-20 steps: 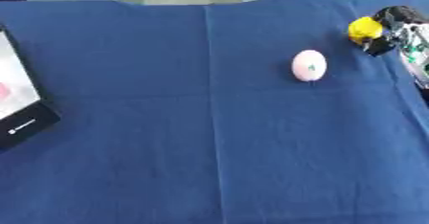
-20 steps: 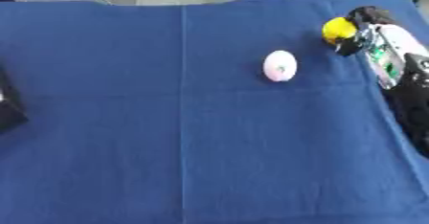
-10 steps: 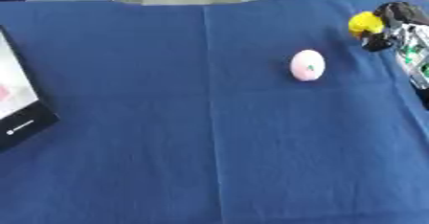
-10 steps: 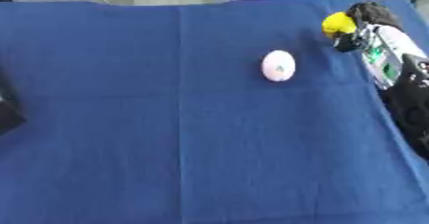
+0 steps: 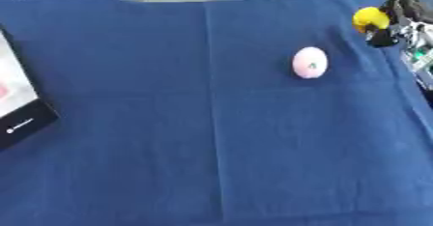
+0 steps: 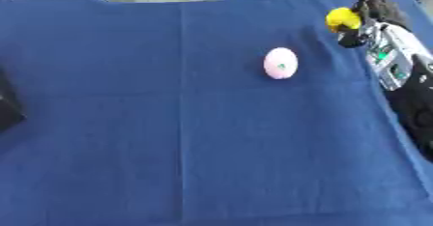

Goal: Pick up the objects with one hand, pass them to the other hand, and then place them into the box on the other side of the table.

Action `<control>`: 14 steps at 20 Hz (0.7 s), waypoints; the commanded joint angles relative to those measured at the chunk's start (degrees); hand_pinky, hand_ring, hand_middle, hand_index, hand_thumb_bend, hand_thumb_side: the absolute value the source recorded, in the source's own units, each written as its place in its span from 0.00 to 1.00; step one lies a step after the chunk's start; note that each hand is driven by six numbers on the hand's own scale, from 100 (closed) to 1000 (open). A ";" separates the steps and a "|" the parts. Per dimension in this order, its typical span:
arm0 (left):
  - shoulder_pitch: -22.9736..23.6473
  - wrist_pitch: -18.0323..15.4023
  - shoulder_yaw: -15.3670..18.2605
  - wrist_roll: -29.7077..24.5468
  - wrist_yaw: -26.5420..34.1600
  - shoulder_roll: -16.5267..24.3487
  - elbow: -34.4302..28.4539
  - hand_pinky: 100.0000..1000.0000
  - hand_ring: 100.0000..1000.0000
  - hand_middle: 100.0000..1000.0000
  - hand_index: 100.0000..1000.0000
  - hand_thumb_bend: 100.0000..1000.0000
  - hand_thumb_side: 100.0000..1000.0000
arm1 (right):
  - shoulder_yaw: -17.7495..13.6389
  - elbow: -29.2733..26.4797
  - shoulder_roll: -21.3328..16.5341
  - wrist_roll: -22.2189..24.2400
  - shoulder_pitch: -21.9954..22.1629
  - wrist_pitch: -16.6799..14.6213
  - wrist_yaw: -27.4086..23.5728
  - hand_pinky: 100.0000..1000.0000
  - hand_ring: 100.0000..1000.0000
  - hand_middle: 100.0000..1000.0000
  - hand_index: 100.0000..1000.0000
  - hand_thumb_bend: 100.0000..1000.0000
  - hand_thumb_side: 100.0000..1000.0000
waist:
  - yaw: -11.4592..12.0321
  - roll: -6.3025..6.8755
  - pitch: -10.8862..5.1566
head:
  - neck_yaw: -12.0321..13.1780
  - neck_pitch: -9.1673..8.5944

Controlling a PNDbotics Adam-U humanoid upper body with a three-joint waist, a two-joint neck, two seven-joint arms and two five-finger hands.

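My right hand [image 6: 369, 18] is at the far right of the blue table, fingers curled round a small yellow object [image 6: 342, 19]. Its silver and black forearm [image 6: 396, 61] runs down the right edge. A pale pink egg-shaped object [image 6: 281, 63] lies on the cloth, to the left of the hand and a little nearer to me, apart from it. The box [image 5: 15, 109] shows at the left edge in the left eye view, black-walled with a white and pink inside. My left hand shows in neither view.
A blue cloth [image 5: 169, 123] covers the table, with a crease running down its middle. Grey floor lies beyond the far edge.
My right hand with the yellow object has risen slightly. The pink object has stayed where it was.
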 commanded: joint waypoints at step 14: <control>-1.16 -0.35 0.00 -1.31 -0.16 4.29 -3.25 0.67 0.62 0.69 0.69 0.28 0.51 | 0.69 -23.77 2.49 -4.63 5.30 0.48 -16.70 0.73 0.56 0.44 0.44 0.00 0.00 | -0.99 0.54 -5.11 | 1.97 2.20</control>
